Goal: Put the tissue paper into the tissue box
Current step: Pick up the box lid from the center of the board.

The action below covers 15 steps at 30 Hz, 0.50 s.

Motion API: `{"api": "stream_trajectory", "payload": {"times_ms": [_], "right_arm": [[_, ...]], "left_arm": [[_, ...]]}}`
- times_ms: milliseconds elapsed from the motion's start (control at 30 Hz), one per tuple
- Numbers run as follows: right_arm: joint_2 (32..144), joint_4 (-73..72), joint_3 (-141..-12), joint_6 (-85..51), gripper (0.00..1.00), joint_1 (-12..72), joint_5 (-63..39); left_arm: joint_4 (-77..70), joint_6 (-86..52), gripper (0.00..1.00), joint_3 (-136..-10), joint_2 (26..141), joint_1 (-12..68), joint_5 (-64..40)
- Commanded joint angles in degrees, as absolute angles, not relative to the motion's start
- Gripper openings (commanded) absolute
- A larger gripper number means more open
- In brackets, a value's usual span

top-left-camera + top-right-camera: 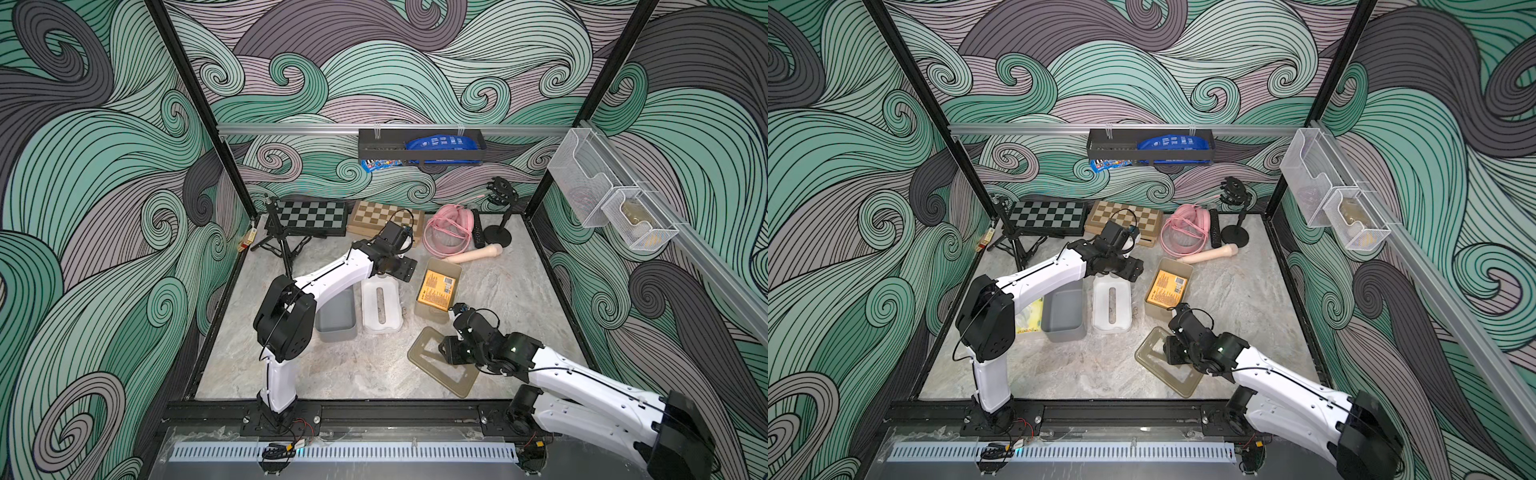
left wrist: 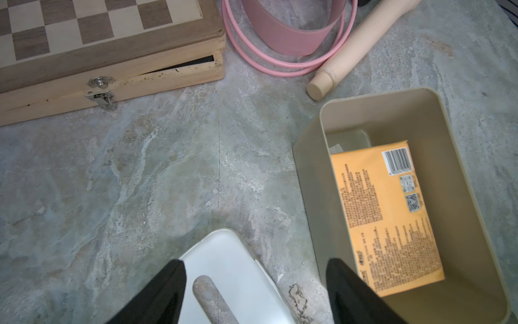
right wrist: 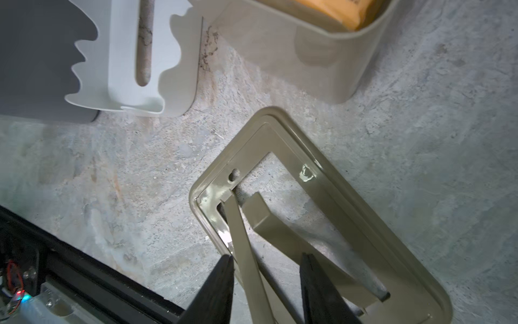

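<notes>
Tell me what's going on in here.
The orange tissue pack lies inside the open beige plastic tissue box. The left gripper hangs open beside the box, above a white slotted lid, holding nothing. The right gripper is at the olive frame-shaped lid lying on the table, jaws straddling its inner bars; whether it grips yet is unclear.

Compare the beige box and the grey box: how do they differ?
The beige box holds an orange tissue pack; the grey box looks empty. The beige box sits farther back, the grey box nearer the front. Both are open on top.
</notes>
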State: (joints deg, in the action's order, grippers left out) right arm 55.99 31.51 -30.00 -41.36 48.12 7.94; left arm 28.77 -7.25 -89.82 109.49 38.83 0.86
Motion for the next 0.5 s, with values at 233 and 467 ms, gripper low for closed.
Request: {"api": "stream_trajectory", "payload": {"times_ms": [233, 467], "right_arm": [[61.61, 33.31, -32.53, -40.43, 0.47, 50.16, 19.47], [63.59, 29.39, -31.56, -37.74, 0.40, 50.14, 14.86]], "left_arm": [[29.63, -7.91, 0.81, -87.13, 104.55, 39.27, 1.23], [29.12, -6.91, 0.82, -86.45, 103.48, 39.24, 0.23]]}}
